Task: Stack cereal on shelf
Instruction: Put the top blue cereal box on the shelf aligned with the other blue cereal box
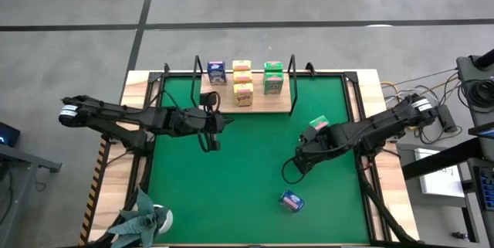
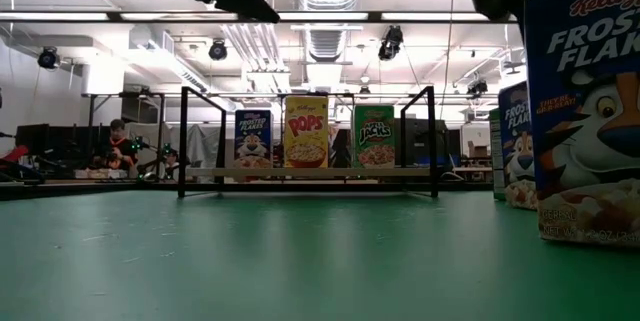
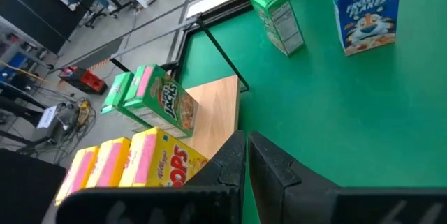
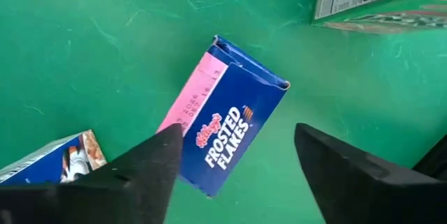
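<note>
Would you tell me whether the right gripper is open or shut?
Open: right gripper fingers stand apart above a blue Frosted Flakes box.

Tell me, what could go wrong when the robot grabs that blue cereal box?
The Frosted Flakes box sits slanted between the open right gripper's fingers, so closing might catch its corners and twist or tip it. Another blue box and a green box are close by, so the arm could bump them on the way to the shelf. The left gripper waits shut by the shelf.
</note>
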{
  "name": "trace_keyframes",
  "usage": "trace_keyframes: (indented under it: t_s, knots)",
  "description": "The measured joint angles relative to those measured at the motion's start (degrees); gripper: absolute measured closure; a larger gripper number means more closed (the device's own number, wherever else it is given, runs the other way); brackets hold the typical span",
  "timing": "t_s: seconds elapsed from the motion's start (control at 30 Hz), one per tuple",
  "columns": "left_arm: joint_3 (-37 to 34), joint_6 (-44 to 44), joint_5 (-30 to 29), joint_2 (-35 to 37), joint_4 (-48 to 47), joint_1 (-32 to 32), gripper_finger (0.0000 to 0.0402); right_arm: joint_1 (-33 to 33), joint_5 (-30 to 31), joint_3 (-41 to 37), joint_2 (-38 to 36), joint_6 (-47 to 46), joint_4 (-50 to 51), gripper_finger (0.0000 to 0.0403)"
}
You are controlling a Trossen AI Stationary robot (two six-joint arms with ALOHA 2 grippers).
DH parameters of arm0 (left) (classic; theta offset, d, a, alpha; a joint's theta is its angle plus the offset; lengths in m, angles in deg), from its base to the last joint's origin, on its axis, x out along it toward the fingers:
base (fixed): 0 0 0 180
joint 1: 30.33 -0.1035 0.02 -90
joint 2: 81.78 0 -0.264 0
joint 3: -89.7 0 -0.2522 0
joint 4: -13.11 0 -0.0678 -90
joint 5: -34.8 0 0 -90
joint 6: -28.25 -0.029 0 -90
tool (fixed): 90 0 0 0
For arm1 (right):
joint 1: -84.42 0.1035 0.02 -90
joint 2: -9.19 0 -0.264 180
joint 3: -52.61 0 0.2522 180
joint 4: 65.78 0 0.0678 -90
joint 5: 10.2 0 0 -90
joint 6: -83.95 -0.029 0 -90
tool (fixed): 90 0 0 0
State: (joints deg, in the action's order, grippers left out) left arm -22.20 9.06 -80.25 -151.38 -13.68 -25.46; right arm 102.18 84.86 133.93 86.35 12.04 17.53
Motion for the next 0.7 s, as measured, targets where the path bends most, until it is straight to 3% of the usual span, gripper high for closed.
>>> trace_keyframes:
  t_s: [0.27, 0.7]
  knots:
    - [0.0, -0.1, 0.0, 0.0, 0.2, 0.0, 0.0400, 0.0, 0.1, 1.7, 3.1, 0.9, 0.3, 0.0087]
    - [0.0, 0.2, 0.0, 0.0, 0.2, 0.0, 0.0400, 0.0, 2.3, 2.3, -2.1, -2.1, 2.2, 0.0092]
